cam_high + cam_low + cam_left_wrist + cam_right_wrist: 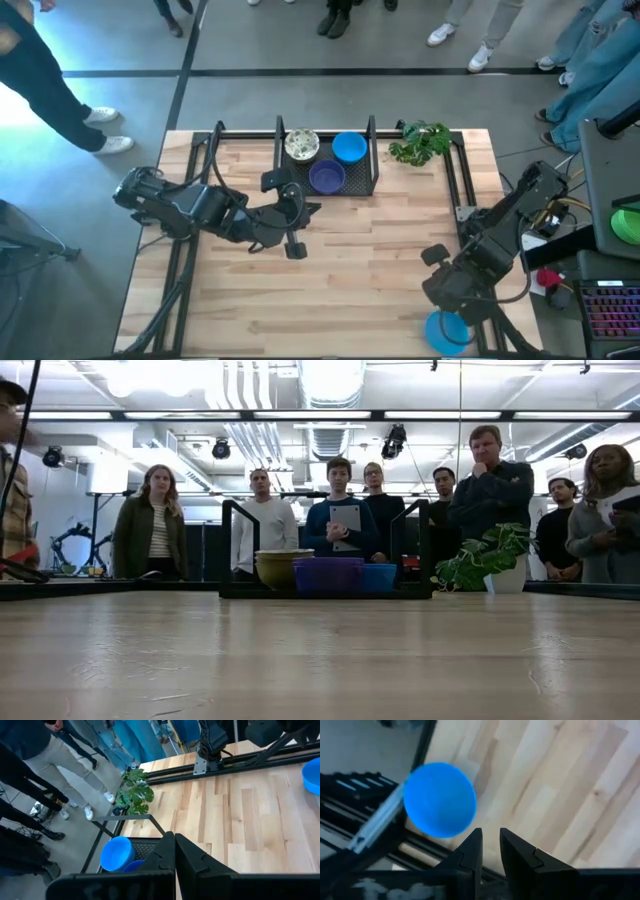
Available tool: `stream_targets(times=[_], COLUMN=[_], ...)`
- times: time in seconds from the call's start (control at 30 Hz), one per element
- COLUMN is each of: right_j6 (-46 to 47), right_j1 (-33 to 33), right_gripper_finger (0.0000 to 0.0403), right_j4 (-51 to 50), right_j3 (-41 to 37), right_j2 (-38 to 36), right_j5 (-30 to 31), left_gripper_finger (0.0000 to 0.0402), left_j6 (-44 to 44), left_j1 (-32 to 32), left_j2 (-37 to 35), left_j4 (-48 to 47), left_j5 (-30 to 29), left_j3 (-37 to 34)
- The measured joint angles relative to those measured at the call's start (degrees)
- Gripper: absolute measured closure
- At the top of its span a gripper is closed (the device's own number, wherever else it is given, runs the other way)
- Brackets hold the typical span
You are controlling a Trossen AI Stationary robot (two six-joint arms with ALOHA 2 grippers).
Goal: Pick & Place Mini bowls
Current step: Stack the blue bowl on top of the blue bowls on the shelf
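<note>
Hovering beside a blue bowl point(440, 800) at the table's point(350, 270) near edge, the right gripper point(491, 851) stood slightly parted, empty; no writing was legible.

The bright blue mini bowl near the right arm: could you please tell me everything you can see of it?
The bright blue mini bowl is small, round and smooth, seemingly plastic, with no pattern. It sits at the near right edge of the wooden table, just beside the dark frame rail there, far from the black mesh tray. The right gripper hovers beside it, its fingers a little apart and empty; nothing visibly touches the bowl besides the table edge. In the right wrist view it shows as a plain blue disc, so which way up it lies is unclear.
</note>
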Motion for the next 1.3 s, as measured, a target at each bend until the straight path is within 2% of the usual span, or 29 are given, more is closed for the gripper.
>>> stream_targets(times=[0.27,0.53,0.73,1.3], right_j6=[4.74,3.93,1.86,1.46], right_j1=[0.72,2.01,4.28,5.80], right_gripper_finger=[0.0348,0.0291,0.0262,0.0265], right_j4=[3.42,5.40,12.11,22.68], right_j3=[-3.55,-6.51,-9.72,-16.01], right_j2=[0.40,2.78,5.78,15.36], right_j5=[0.01,-0.05,-0.11,-1.34], left_gripper_finger=[0.0402,0.0402,0.0402,0.0402], left_j6=[1.83,1.94,2.06,2.40], left_j1=[-0.54,-0.67,-0.69,-0.67], left_j2=[-0.02,-0.03,-0.04,-0.04], left_j4=[0.02,-0.24,-0.38,-0.50], left_j5=[1.22,3.19,3.67,3.69], left_j3=[0.00,0.00,0.00,0.00])
